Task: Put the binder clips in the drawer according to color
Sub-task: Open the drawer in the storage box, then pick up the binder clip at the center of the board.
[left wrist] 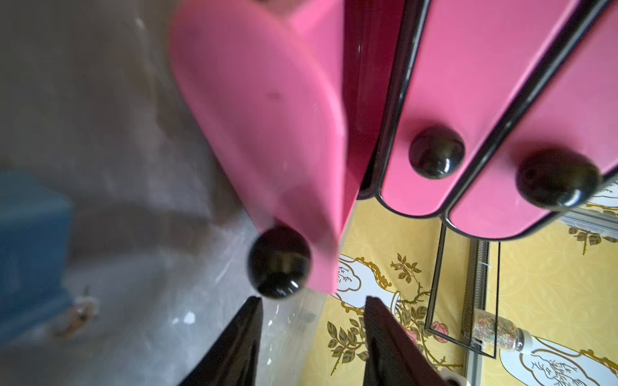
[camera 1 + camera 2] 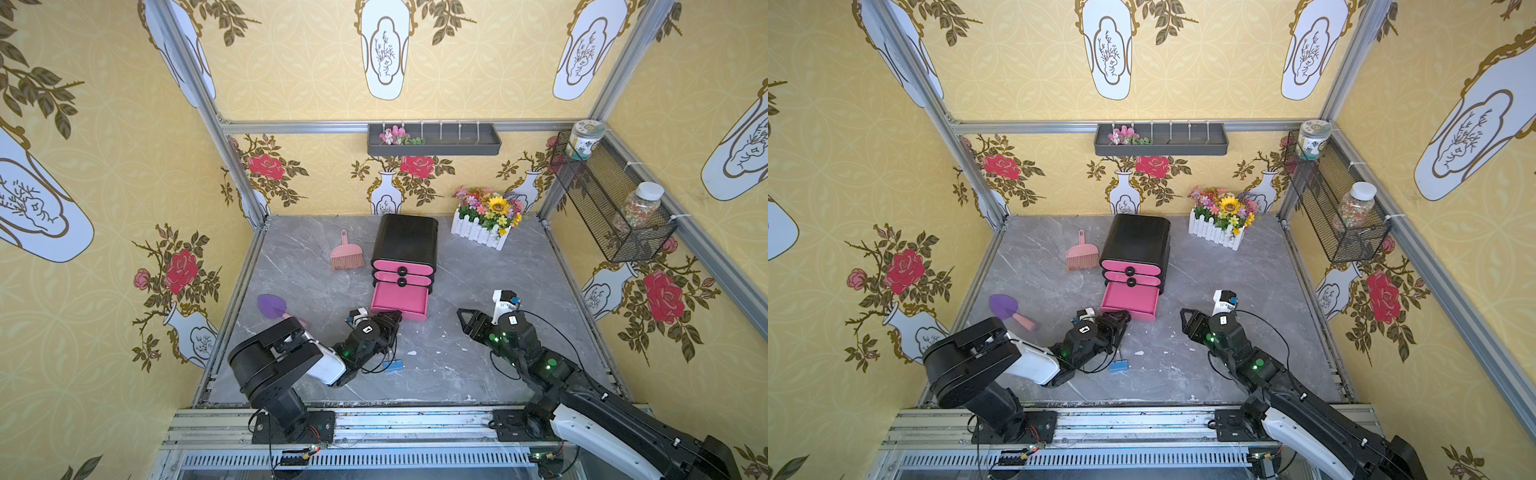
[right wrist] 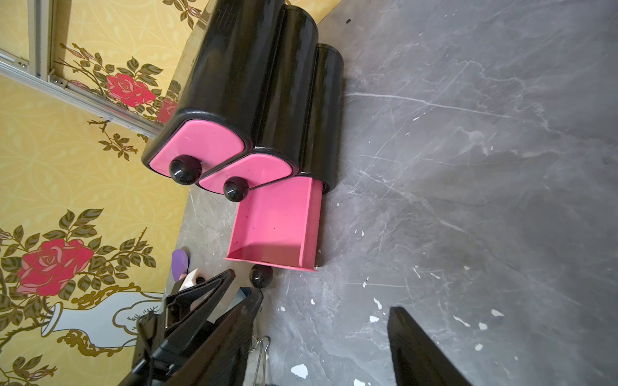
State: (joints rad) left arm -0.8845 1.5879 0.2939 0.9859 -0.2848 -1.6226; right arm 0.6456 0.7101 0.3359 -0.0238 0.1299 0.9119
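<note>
One blue binder clip [image 2: 392,365]; three pink drawers [image 2: 399,297].

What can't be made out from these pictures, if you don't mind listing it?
Upper two drawers: contents hidden by their shut fronts, all views.
Blue binder clip: too small for detail in both top views; blurred in the left wrist view.
Wire loop: cut off by the bottom edge, right wrist view.
</note>
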